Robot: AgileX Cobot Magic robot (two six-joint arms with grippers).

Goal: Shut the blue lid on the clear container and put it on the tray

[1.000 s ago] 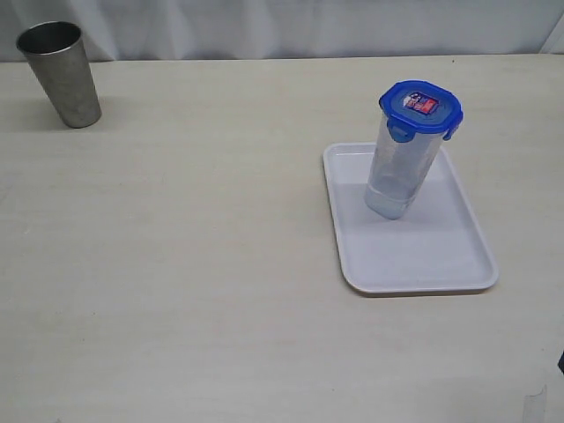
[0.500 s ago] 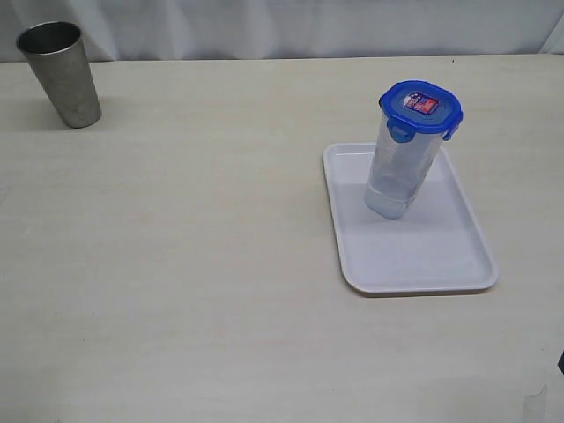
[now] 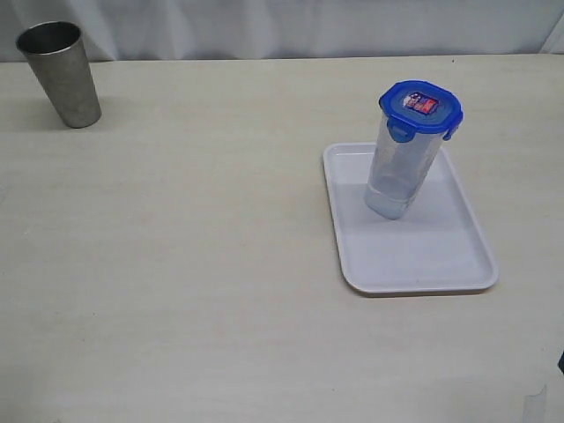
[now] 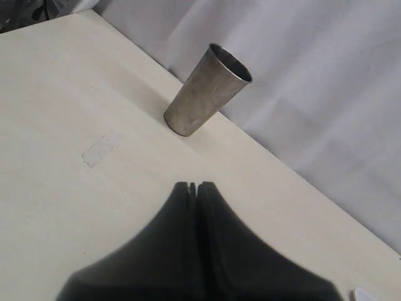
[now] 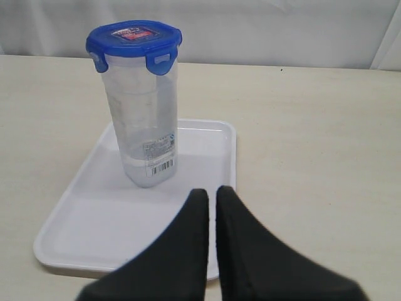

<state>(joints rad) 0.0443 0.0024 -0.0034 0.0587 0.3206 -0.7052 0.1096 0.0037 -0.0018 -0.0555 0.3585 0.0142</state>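
Observation:
The clear container (image 3: 401,172) stands upright on the white tray (image 3: 441,256), with the blue lid (image 3: 421,108) snapped on top; its red-and-white sticker faces up. The right wrist view shows the same container (image 5: 141,119), lid (image 5: 133,39) and tray (image 5: 94,219) from close by. My right gripper (image 5: 211,193) hangs shut and empty short of the tray's near edge, apart from the container. Over bare table well short of the metal cup, my left gripper (image 4: 192,186) is shut with nothing in it. Neither gripper shows in the exterior view.
A grey tapered metal cup (image 3: 60,73) stands at the far left back corner of the table, also in the left wrist view as the cup (image 4: 207,91). A white curtain (image 3: 282,26) runs behind the table's back edge. A bit of tape (image 4: 100,149) lies on the table.

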